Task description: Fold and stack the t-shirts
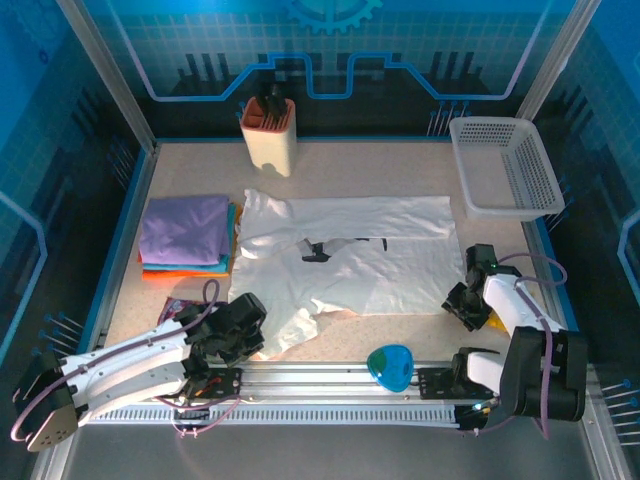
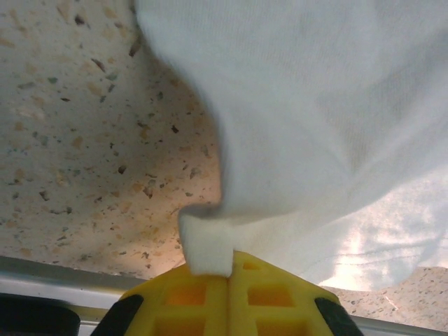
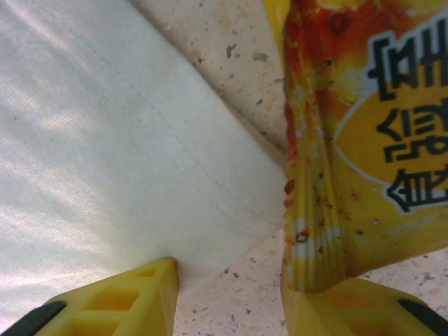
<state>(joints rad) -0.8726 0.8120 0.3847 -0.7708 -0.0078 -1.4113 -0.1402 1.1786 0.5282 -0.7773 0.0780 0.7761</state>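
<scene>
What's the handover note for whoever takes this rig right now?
Left gripper: shut on the near-left edge of the white shirt.
Right gripper: open, down at the shirt's near-right corner. A yellow packet sits right by one finger, so take care not to pinch it too.
Folded stack: at table left, purple on top.
Done: stack started.
Left: fold the white shirt, which lies mostly spread out, then put it on the stack.
</scene>
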